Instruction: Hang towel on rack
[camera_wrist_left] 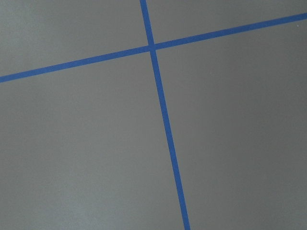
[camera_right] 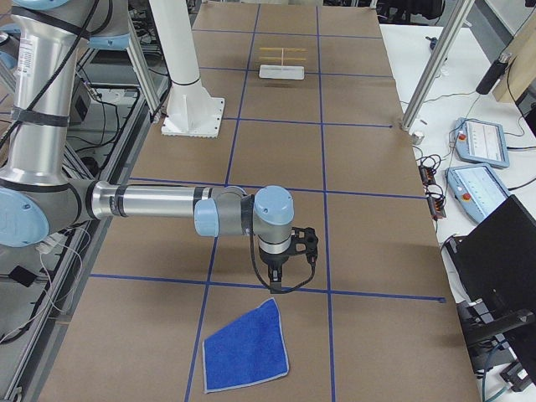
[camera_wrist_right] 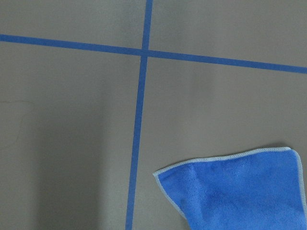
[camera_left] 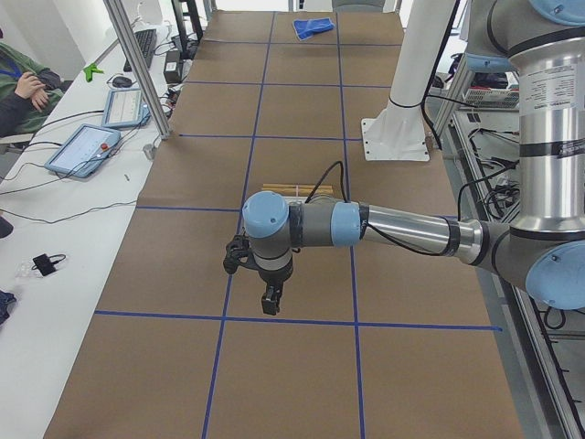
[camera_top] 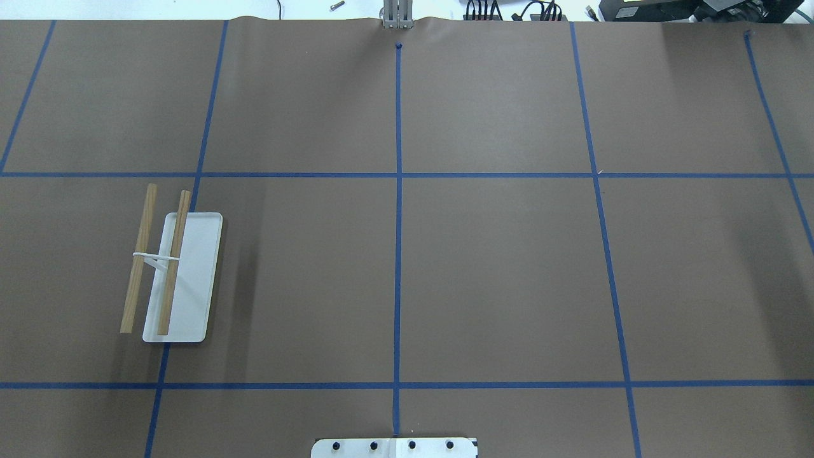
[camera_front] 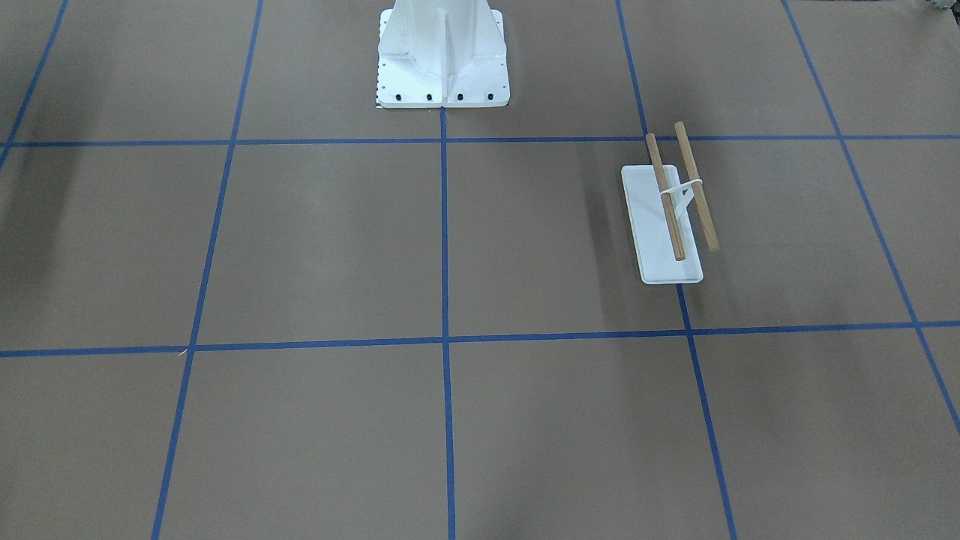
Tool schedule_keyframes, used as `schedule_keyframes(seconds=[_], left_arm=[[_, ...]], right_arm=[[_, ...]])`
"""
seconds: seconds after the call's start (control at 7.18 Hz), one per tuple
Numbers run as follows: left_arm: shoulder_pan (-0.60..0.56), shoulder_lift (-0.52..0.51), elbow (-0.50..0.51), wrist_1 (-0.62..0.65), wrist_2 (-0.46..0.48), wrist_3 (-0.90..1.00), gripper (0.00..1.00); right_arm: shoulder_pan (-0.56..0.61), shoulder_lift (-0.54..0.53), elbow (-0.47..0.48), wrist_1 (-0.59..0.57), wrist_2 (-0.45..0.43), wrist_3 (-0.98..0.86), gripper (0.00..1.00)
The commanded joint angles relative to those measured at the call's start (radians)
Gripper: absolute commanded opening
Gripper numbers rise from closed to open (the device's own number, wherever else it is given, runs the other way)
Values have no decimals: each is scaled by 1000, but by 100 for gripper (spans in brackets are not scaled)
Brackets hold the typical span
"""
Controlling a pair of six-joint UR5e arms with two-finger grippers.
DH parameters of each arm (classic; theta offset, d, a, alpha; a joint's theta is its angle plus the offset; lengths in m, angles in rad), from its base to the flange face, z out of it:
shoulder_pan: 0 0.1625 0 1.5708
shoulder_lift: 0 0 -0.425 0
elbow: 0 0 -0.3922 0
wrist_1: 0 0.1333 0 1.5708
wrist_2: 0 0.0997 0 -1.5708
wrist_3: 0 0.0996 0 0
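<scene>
1. The table (camera_top: 496,267), covered in brown paper and crossed by blue tape lines (camera_top: 398,191), fills every view.
2. The white bolted pedestal (camera_front: 442,60) stands at the robot's edge, mid-table.
3. The left arm (camera_left: 402,229) reaches out low over the table's left end. The right arm (camera_right: 159,203) does the same over the right end.
4. The towel (camera_right: 244,345) lies flat on the paper at the far right end of the table, well apart from the rack.
5. The rack (camera_top: 191,299) stands upright on the left half, with two wooden dowels (camera_top: 174,261) side by side above its white base plate (camera_top: 197,242).
6. The left gripper (camera_left: 271,302) points down above the paper, well away from the rack and farther toward the left end. I cannot tell how its jaws stand.
7. The right gripper (camera_right: 275,275) hangs over a tape line just beside the towel's corner, apart from it. Its jaws cannot be judged either.
</scene>
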Motion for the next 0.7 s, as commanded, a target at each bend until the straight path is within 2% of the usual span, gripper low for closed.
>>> schedule_keyframes(seconds=[0.0,0.56], left_arm=[[0,2,-2,-14,-1,1,98],[0,-15,-23,-15,10,-5,98]], right_arm=[[0,0,0,0,-1,2,100],[0,2,8,3,-7,0,100]])
